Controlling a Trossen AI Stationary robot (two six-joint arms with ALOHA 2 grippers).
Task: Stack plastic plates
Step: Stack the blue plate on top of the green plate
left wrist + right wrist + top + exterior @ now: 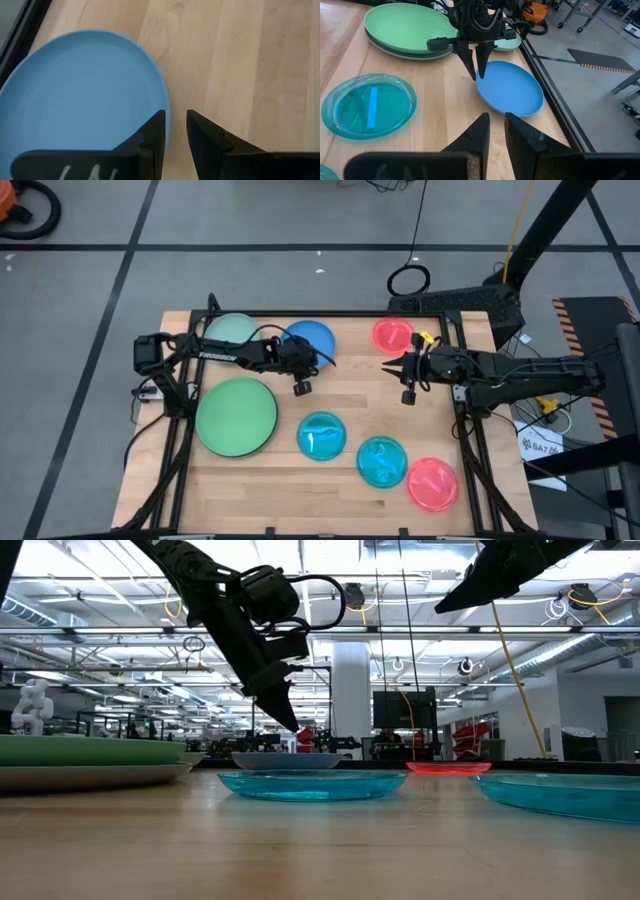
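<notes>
The blue plate (pixel 310 338) (pixel 85 100) (pixel 512 90) lies flat near the far edge. My left gripper (pixel 298 365) (pixel 176 115) (pixel 477 76) points down just above its rim, narrowly open, one finger over the plate and one outside; the low view shows its tips (pixel 292 725) clear of the plate. The large green plate (pixel 237 415) rests on the grey one (pixel 90 777). Pale green plate (pixel 230 330), two cyan plates (pixel 322 435) (pixel 382 462) and two pink plates (pixel 393 335) (pixel 432 483) lie apart on the table. My right gripper (pixel 388 367) (pixel 497 116) hovers mid-table, narrowly open, holding nothing.
The wooden table (pixel 350 395) has a dark frame rail along its far edge (pixel 555 105), close behind the blue plate. Bare wood lies between the two grippers and in front of the blue plate. The floor beyond holds cables and equipment.
</notes>
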